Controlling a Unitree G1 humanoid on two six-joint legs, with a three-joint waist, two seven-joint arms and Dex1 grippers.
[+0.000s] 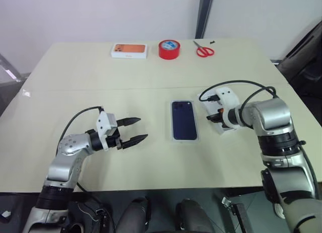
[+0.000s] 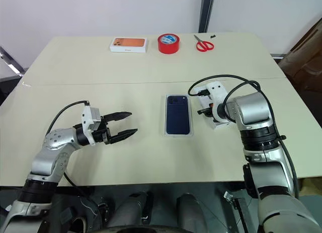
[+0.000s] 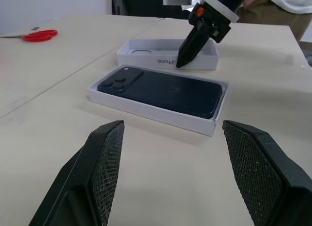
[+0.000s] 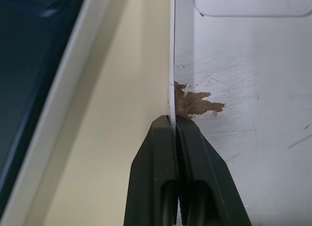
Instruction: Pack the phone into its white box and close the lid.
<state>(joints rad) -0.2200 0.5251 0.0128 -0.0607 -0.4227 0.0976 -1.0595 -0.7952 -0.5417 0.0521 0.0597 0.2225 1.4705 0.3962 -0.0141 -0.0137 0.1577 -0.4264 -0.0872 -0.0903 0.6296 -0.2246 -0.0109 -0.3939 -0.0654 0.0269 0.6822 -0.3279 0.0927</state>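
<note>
The dark navy phone (image 1: 183, 120) lies camera side up inside the white box (image 3: 146, 111) at the middle of the table. Right beside it, on its right, the lid (image 3: 146, 54) rests with its open side up. My right gripper (image 4: 174, 123) points down at the lid and is shut on its thin wall nearest the box, one finger on each side of the card. The inside of the lid (image 4: 243, 65) is white with a brown scuff near the fingertips. My left gripper (image 1: 138, 130) hovers open to the left of the box, pointing at it, holding nothing.
At the table's far edge lie a white box with an orange picture (image 1: 129, 50), a red tape roll (image 1: 169, 49) and red scissors (image 1: 204, 51). A person (image 3: 273, 6) stands beyond the table on the right side. A dark chair (image 1: 307, 52) stands at the far right.
</note>
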